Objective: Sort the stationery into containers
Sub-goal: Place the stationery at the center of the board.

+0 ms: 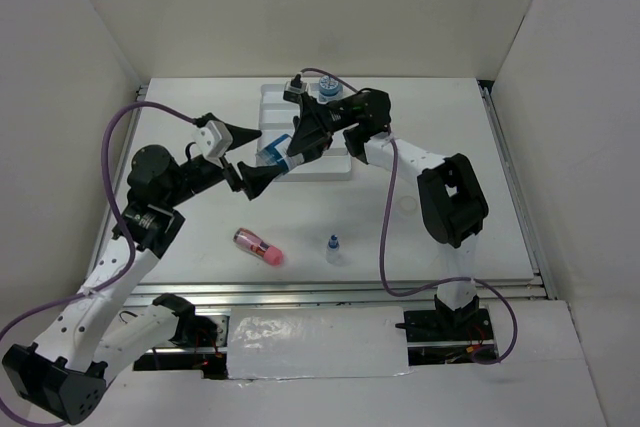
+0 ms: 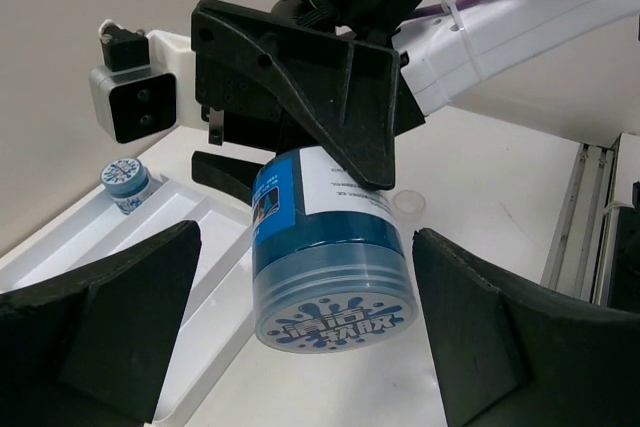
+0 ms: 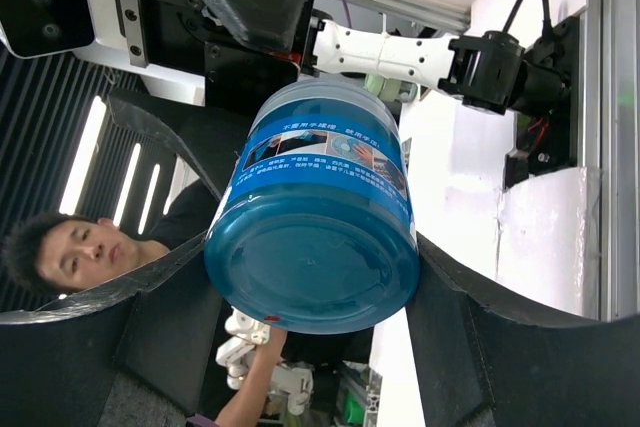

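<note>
Pot (image 1: 277, 154), grasped by your right claw (image 1: 290, 150), lies at 3 o'clock from your left claw (image 1: 256, 160), lid facing its released, wide-spread fingers (image 2: 100, 332).

Top view looks down from behind; both wrist views, seemingly opposed, closely share the blue pot (image 2: 330, 267).

At centre frame the right gripper (image 2: 290, 172) clamps a tilted blue pot (image 2: 330, 277), printed end toward the camera. The left gripper (image 2: 305, 247) is spread wide on either side of it, not touching. At the left, a second blue pot (image 2: 126, 183) sits in the white tray (image 2: 215, 237).
</note>
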`<action>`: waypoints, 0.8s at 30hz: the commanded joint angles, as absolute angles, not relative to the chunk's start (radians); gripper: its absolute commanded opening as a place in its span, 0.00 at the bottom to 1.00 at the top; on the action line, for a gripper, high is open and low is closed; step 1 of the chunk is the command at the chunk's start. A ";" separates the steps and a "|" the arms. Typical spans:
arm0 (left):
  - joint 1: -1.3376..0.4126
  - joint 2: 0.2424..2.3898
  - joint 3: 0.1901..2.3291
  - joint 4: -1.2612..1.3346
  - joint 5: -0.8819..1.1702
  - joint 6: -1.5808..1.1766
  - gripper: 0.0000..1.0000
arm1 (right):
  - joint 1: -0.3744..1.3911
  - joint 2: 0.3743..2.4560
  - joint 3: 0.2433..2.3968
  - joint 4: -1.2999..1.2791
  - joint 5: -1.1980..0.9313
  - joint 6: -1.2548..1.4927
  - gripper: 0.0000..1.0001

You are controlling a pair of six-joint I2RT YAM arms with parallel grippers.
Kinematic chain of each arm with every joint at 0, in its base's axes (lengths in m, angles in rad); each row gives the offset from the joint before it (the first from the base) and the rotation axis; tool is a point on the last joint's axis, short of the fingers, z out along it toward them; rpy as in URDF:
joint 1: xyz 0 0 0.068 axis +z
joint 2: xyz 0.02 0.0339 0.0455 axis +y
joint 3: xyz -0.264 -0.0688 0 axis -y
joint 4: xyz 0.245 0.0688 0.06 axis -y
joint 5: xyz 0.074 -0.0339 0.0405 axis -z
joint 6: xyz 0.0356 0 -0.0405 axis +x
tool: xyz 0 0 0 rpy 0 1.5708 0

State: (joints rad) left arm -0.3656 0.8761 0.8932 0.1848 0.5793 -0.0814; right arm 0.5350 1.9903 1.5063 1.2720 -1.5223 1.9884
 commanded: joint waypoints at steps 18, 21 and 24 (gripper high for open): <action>-0.368 0.900 0.888 0.130 0.584 -0.074 0.99 | 0.540 1.960 1.580 1.678 -1.643 2.204 0.03; -0.370 0.899 0.884 0.130 0.581 -0.077 0.99 | 0.543 1.960 1.578 1.681 -1.646 2.206 0.03; -0.370 0.910 0.888 0.109 0.584 -0.072 0.96 | 0.543 1.960 1.577 1.683 -1.641 2.204 0.03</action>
State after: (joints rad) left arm -0.3676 0.8955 0.8932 0.1165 0.5831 -0.0830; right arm 0.5350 1.9903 1.5246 1.2797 -1.5341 1.9915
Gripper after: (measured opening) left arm 0.972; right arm 0.726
